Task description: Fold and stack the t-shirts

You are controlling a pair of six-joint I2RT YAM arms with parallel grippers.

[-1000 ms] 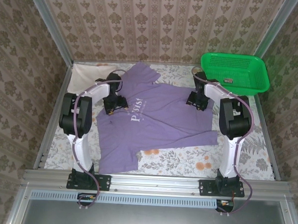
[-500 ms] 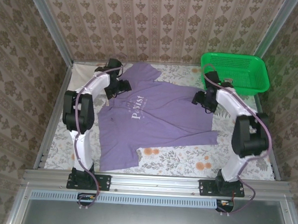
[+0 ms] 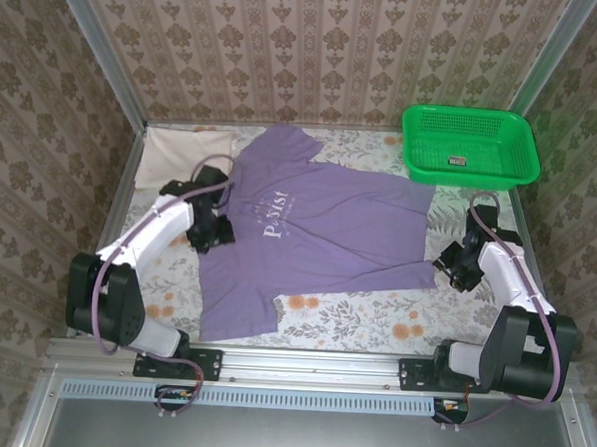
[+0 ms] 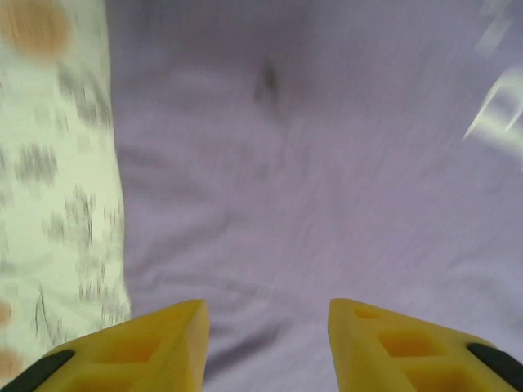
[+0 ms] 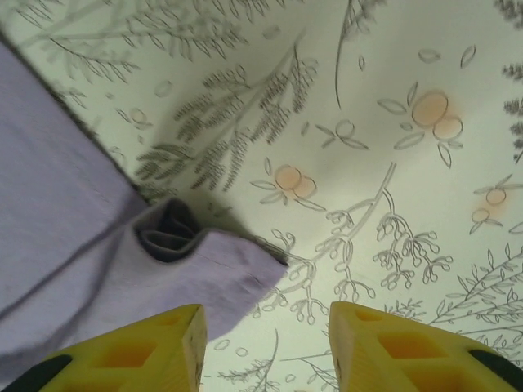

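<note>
Cream cloth is seen at the far left corner of the counter (image 3: 374, 313): the off-white t-shirt (image 3: 187, 150) is laid there as a flat, roughly rectangular patch beside the left rail. Nearer and a little to the right, the left end effector (image 3: 210, 229) is held over the left edge of the purple t-shirt (image 3: 318, 235). In the left wrist view, which is blurred, its 2 yellow fingers (image 4: 147, 347) are spread apart with nothing gripped between them; purple cloth is seen below them and the floral covering (image 4: 49, 204) of the counter at the left.

The purple t-shirt is spread open across the middle of the counter, lightly wrinkled, with its white lettering (image 3: 278, 225) facing up. 1 part of it reaches towards the far wall and another towards the near rail.

At the right, the right end effector (image 3: 454, 267) is held just beside the shirt's near right corner. In the right wrist view its fingers are likewise parted and nothing is pinched. The shirt's corner, with a small curled fold, is seen by the left finger, and bare floral covering lies under the gap.

At the far right corner a green mesh basket (image 3: 415, 149) is set, right by the purple shirt's far right corner, with 1 small dark object (image 3: 458, 161) inside.
</note>
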